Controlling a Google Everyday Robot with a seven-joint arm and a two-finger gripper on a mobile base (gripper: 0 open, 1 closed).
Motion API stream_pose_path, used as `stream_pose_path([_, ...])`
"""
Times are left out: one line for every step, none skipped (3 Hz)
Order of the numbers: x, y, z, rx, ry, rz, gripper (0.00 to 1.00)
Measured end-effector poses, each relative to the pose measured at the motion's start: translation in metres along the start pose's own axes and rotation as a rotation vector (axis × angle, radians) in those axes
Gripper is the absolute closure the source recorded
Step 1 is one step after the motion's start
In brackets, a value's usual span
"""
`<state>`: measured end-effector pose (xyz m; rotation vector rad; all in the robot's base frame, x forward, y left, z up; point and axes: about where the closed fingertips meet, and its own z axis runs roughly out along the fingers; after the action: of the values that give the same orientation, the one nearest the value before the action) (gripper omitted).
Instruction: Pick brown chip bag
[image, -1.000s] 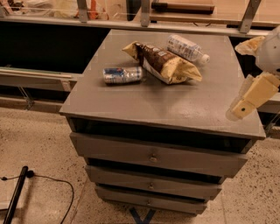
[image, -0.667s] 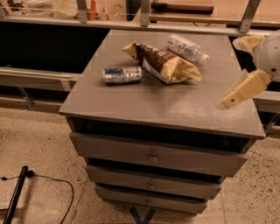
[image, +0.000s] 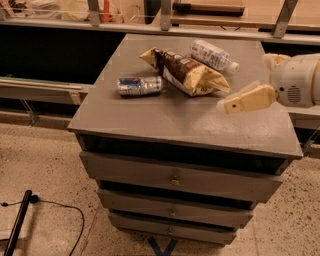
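Camera view: claw (image: 243, 83), held apart, has been swung closer to the brown chip bag (image: 187, 73) on the bench (image: 150, 122); grasp not yet made

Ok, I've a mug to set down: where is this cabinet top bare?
The front half of the cabinet top is bare, from the can and brown chip bag to the front edge. The back is crowded: can, bag, bottle. The gripper hovers at right, beside the bag.
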<state>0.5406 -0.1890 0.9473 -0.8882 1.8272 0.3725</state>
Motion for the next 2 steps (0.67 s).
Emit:
stream_pose_path([0.0156, -0.0104, 0.0188, 0.053, -0.006, 0.123, 0.0])
stream_pose_path([0.0153, -0.0132, 0.0206, 0.067, -0.011, 0.149, 0.0])
